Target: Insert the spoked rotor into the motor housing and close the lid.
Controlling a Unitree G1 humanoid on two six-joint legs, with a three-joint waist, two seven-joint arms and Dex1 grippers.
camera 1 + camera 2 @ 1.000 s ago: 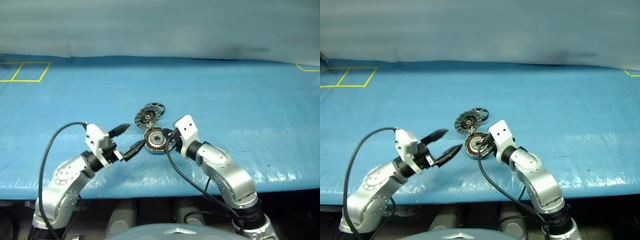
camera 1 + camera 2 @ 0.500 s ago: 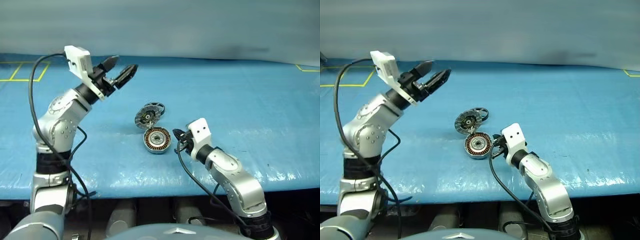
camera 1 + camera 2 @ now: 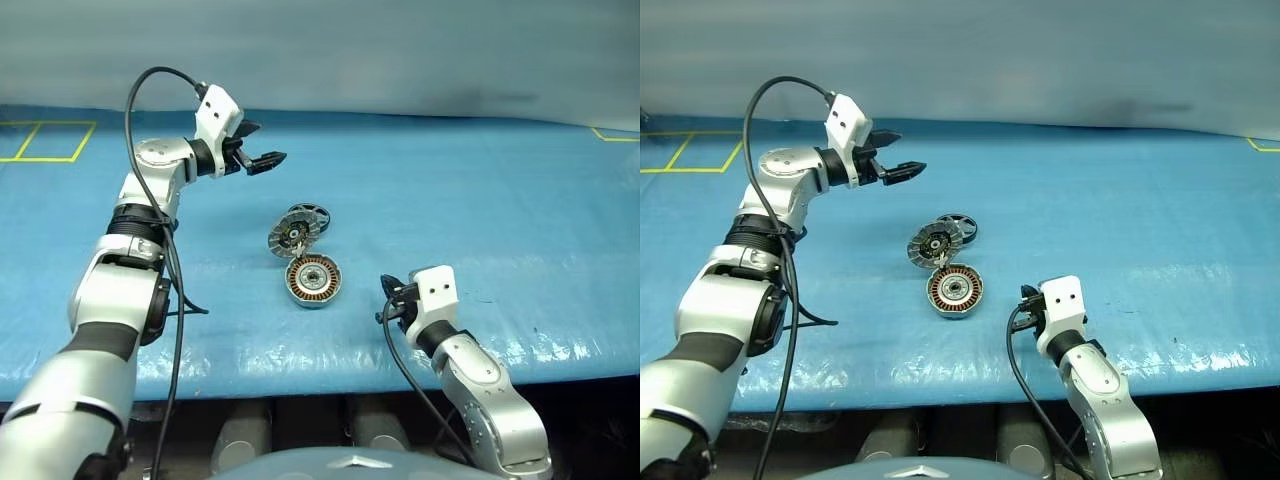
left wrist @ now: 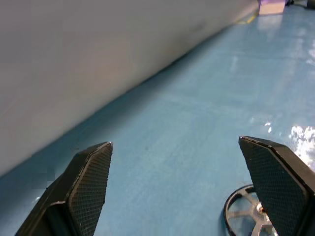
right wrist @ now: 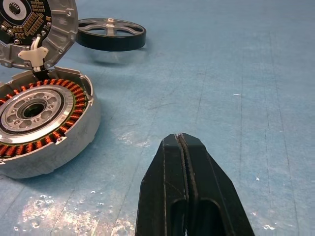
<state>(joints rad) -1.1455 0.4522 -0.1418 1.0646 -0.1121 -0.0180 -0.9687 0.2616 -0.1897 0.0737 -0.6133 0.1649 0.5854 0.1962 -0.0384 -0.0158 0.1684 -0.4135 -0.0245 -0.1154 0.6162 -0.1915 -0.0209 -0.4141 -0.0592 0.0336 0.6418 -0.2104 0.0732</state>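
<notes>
— Where's the spoked rotor (image 3: pixel 957 227) right now?

— Lying flat on the blue table (image 3: pixel 1120 210), just beyond the open case. The lid (image 3: pixel 929 244) stands tilted up on its hinge, and the rotor sits at about one o'clock from it, close behind. The motor housing (image 3: pixel 954 289) is on the near side, at roughly five o'clock from the lid, copper windings facing up and nothing in it yet.

— So which arm is better placed to fetch it?

— The left gripper (image 3: pixel 898 168), I'd say. It hangs in the air with its fingers spread wide and nothing between them, and the rotor lies at about five o'clock from it, down on the table. In the wrist view you can see the rotor's rim peeking past one finger pad (image 4: pixel 278 187).

— And the other one?

— The right gripper (image 3: pixel 1028 298) is pressed shut, empty, low and near the table's front edge. The housing is at about nine o'clock from it, a bit apart, and the rotor is farther off at eleven, past the housing.

— Any long axis to line up with?

— No, the rotor's a flat ring, so it looks the same from every side. My guess is the left arm needs to come down and toward five o'clock to straddle the rim
</notes>
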